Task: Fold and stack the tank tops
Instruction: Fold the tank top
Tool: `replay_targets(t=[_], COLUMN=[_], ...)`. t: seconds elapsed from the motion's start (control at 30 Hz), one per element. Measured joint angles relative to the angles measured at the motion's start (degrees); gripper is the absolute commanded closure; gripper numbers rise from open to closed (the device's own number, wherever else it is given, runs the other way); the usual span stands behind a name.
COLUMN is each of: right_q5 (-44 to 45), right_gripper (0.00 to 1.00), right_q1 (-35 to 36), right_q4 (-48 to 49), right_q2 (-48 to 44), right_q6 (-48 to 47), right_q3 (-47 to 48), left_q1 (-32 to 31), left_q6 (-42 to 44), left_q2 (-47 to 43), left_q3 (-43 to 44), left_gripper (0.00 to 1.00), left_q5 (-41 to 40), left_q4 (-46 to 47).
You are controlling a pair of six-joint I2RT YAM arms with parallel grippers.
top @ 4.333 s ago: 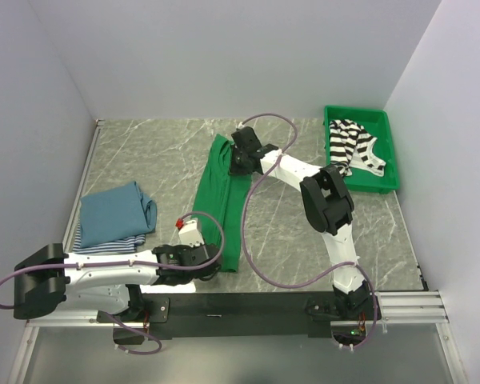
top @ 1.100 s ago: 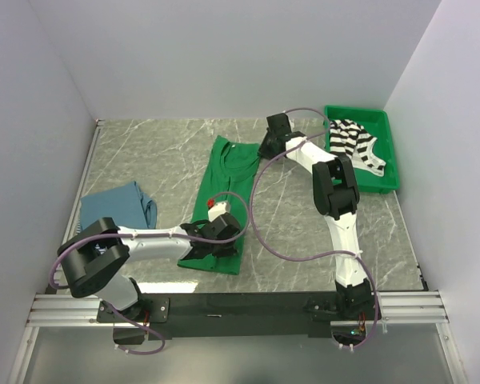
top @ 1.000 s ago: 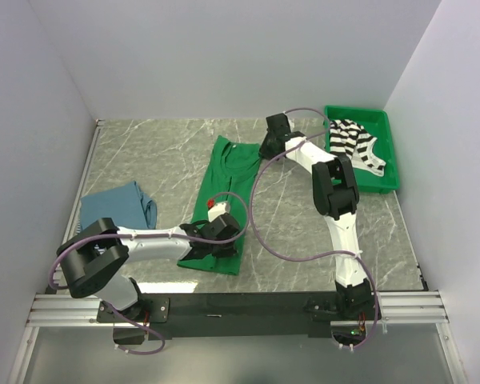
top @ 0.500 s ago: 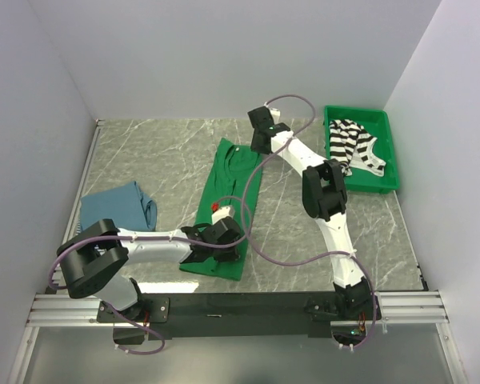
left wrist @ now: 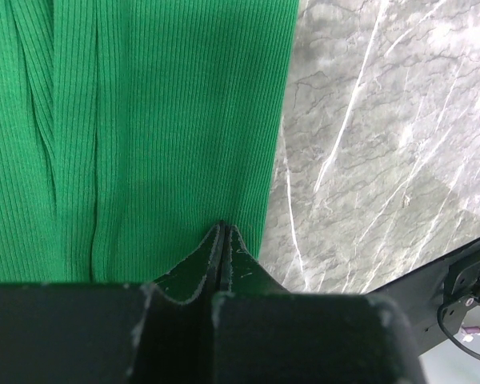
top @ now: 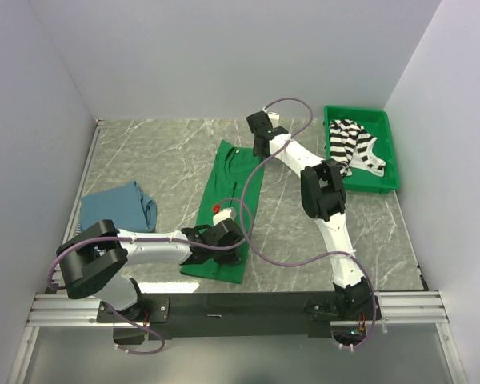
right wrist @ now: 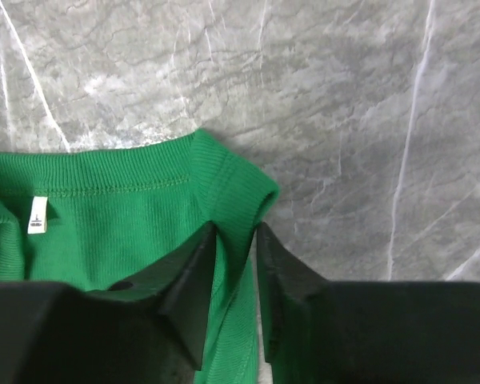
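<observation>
Pinching green tank top [top: 232, 188] hem, left claw [left wrist: 222, 228] clenched; right claw [right wrist: 236, 232] released

Flat green tank top [top: 224, 188]; crumpled striped top [top: 348, 144]; folded blue tops [top: 116, 210]

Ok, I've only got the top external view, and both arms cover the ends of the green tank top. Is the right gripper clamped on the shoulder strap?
Observer: No. The right wrist view shows the right gripper with its jaws apart, straddling the strap corner of the green tank top.
Operator: And the left one at the near end?
Observer: The left gripper is fully shut, with its tips on the ribbed cloth close to the side edge. I cannot tell whether any cloth is caught.
Operator: Anything visible at the neckline?
Observer: A small white label shows just below the neck band.
</observation>
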Motion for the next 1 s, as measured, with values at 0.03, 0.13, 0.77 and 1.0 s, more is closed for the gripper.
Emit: replay_targets(t=[0.03, 0.13, 0.77, 1.0], right_q5=[0.17, 0.74, 3.37, 3.76], right_gripper=[0.69, 0.67, 0.60, 0.91], right_q1=[0.02, 0.15, 0.85, 0.87], right_q4=[0.17, 0.55, 1.49, 2.27], right_q2=[-0.02, -0.13, -0.57, -0.57], right_q6=[-0.13, -0.31, -2.29, -2.71], right_q3=[0.00, -0.22, 0.66, 0.61], left_q1=[-0.02, -0.04, -0.07, -0.07], left_q6=[-0.02, -0.02, -0.02, -0.02], left_q2=[-0.02, -0.02, -0.24, -0.24], left_q3=[-0.04, -0.04, -0.26, -0.35], left_gripper=[0.99, 0.99, 1.00, 0.99], left_q5=[0.00, 0.00, 0.00, 0.02], left_q4=[0.02, 0.02, 0.02, 0.13])
